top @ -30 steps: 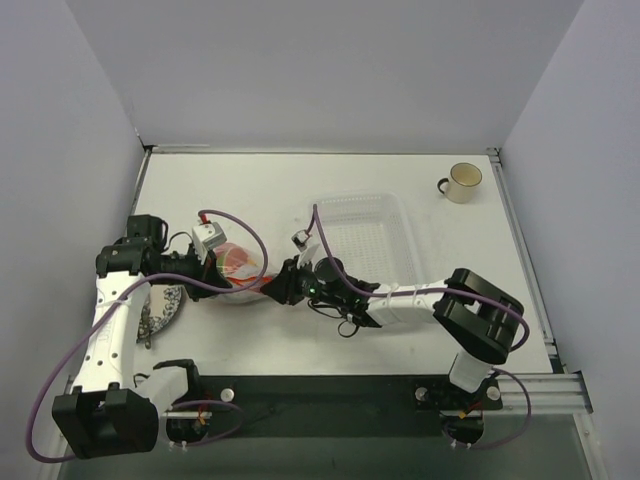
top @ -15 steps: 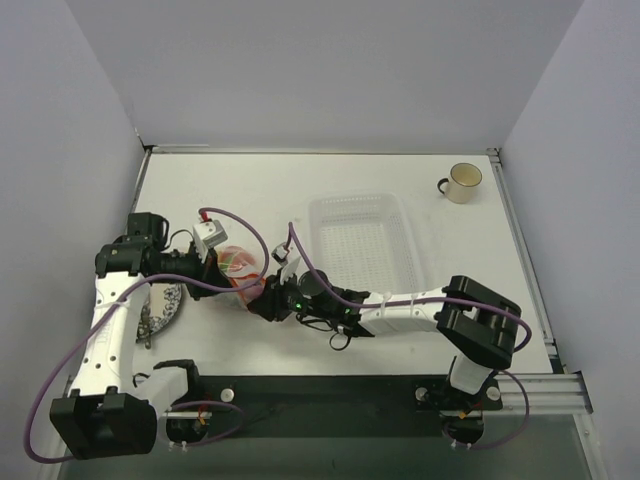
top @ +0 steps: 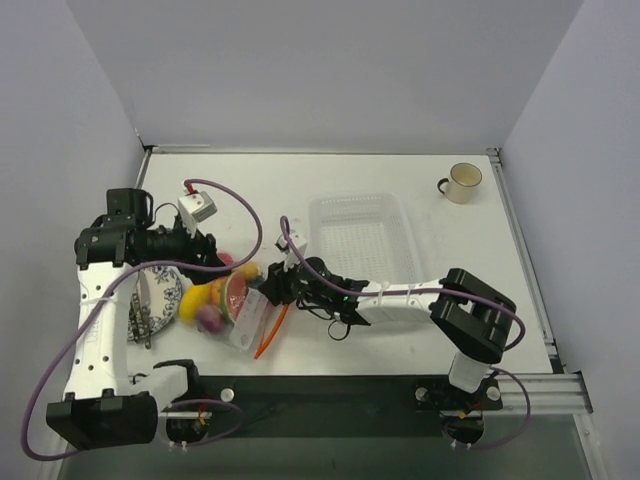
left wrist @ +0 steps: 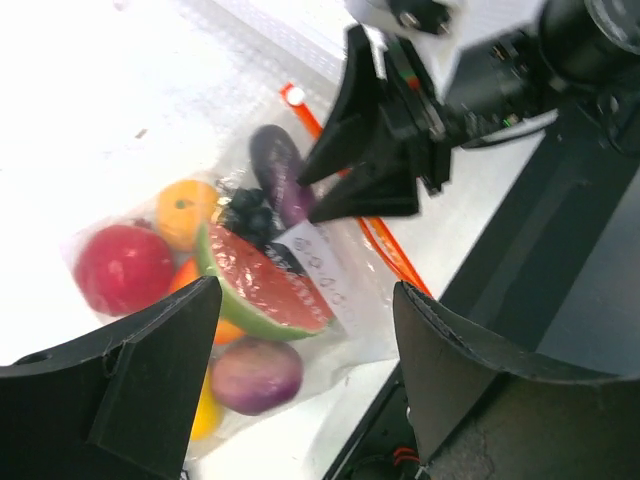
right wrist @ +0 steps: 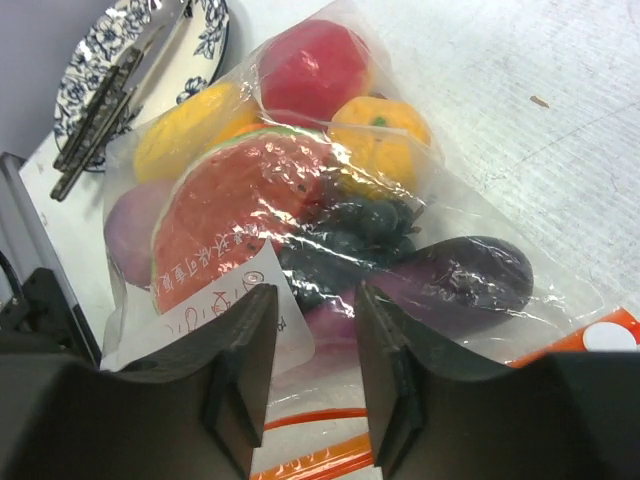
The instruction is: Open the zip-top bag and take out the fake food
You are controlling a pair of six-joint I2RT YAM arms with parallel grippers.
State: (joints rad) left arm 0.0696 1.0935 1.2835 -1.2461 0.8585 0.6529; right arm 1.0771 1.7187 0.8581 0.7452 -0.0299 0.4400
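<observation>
From above, your zip-top bag (top: 245, 330) of fake food (top: 200, 297) lies left of centre, low. Left wrist: the left gripper (left wrist: 305, 300) gapes wide above it. Right wrist: your right gripper (right wrist: 317, 300) narrowly parted over it

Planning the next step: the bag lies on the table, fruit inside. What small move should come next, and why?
Probably lower the right gripper onto the orange zip strip and pinch one lip. The zip-top bag lies flat with the fake food inside, the strip sits right by those open jaws, and the left gripper hangs open above.
</observation>
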